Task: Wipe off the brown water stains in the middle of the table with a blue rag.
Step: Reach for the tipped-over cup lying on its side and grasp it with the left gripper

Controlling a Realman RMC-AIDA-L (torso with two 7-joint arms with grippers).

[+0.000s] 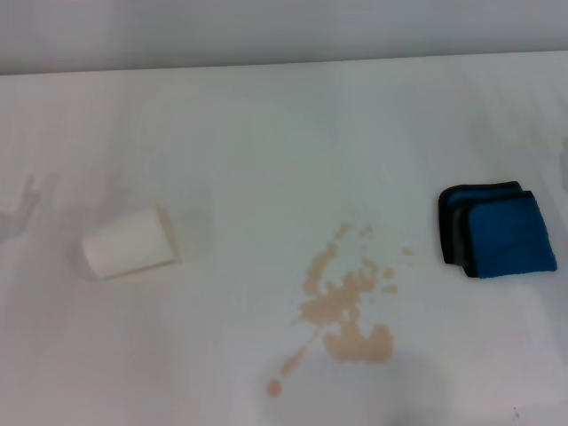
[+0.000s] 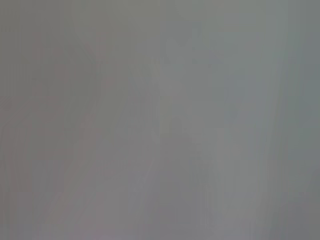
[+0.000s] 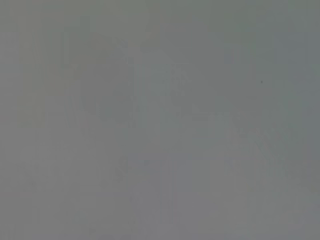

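- Brown water stains (image 1: 348, 311): tan blotches and droplets, mid-tabletop (image 1: 266, 133).
- Blue rag (image 1: 497, 231): folded, dark-edged, lying right of stains, apart.
- Paper cup (image 1: 133, 242): tipped over, left.
- Jaws: neither gripper visible; state cannot be told.

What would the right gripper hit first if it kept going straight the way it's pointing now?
Cannot tell: no gripper shows in the head view, and the right wrist view shows only a featureless grey surface. The blue rag lies untouched on the table's right side.
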